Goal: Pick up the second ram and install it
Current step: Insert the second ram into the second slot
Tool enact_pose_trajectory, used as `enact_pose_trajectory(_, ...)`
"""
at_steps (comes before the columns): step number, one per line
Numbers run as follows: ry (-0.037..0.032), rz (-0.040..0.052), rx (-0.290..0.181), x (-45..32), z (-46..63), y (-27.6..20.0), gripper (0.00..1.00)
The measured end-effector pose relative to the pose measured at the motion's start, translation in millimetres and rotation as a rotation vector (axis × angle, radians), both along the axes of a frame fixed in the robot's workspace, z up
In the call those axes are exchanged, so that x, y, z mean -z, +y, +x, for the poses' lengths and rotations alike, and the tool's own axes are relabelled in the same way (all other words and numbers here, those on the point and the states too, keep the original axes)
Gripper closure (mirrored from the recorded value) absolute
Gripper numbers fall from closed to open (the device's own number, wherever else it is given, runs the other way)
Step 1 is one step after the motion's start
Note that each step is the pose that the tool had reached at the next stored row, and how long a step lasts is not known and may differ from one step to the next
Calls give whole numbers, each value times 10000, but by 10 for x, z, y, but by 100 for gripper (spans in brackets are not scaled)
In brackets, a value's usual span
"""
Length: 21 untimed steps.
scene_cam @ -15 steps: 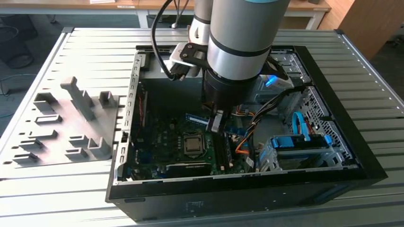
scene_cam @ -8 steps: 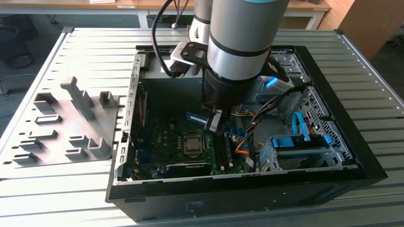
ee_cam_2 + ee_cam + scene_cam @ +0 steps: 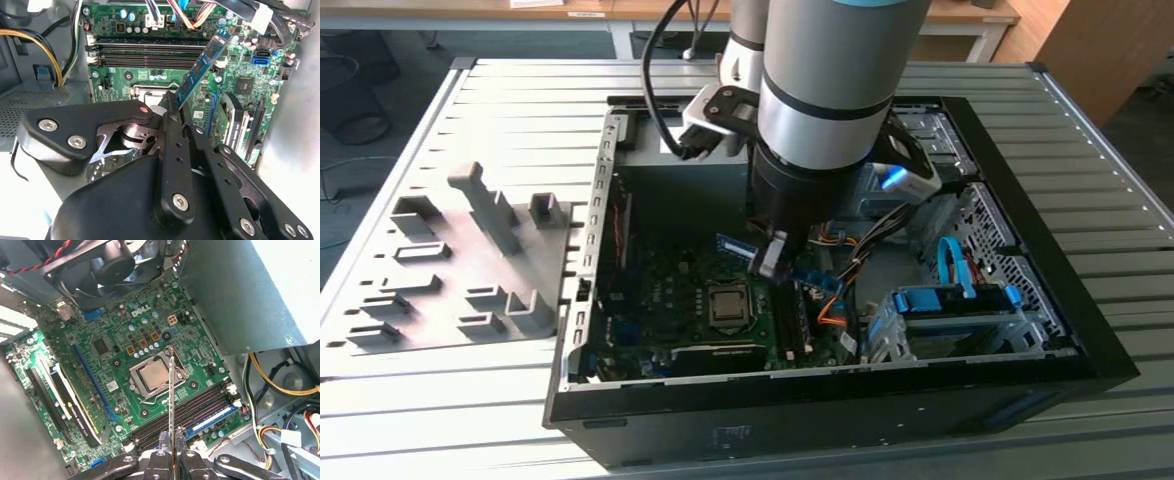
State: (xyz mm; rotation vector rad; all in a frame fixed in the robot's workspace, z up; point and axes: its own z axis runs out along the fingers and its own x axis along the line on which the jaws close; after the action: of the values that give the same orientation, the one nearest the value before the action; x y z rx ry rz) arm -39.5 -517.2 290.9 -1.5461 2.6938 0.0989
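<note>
Blue ram point(image 3: 204, 65) is pinched by one end in the jaws of the gripper point(image 3: 173, 102), long axis pointing toward the slots point(image 3: 145, 52), unseated.

Computer case point(image 3: 854, 405) set on worktop point(image 3: 440, 405), open side up. Holder blocks point(image 3: 467, 270) laid on worktop at exterior view's left of case, apart from it. Motherboard point(image 3: 674, 325) seated in case; drive cage point(image 3: 954, 310) placed in case at exterior view's right of it. Memory slots point(image 3: 192, 407) found just beside processor socket point(image 3: 152, 374). Ram clamped in gripper point(image 3: 172, 100), held above motherboard, crossing over memory slots.
</note>
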Motion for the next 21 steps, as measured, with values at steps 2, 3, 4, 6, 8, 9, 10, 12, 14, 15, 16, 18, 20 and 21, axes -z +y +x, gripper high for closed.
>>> enact_pose_trajectory(2, 0, 0, 151, 0, 0, 0, 86)
enact_pose_trajectory(3, 0, 1, 226, 1, 0, 0, 86)
enact_pose_trajectory(4, 0, 0, 308, 1, 0, 0, 86)
enact_pose_trajectory(6, 0, 0, 461, 1, 0, 0, 86)
enact_pose_trajectory(8, 0, 1, 618, 1, 0, 0, 86)
enact_pose_trajectory(9, 0, 0, 698, 1, 0, 0, 86)
enact_pose_trajectory(10, 0, 1, 779, 2, 0, 0, 86)
enact_pose_trajectory(12, 0, 0, 942, 2, 0, 0, 86)
enact_pose_trajectory(14, 0, 0, 1091, 2, 0, 0, 86)
enact_pose_trajectory(15, 0, 0, 1168, 2, 0, 0, 86)
enact_pose_trajectory(16, 0, 0, 1234, 2, 0, 0, 86)
enact_pose_trajectory(18, 0, 0, 1356, 3, 0, 0, 86)
enact_pose_trajectory(20, 0, 0, 1472, 3, 0, 0, 86)
enact_pose_trajectory(21, 0, 0, 1533, 3, 0, 0, 86)
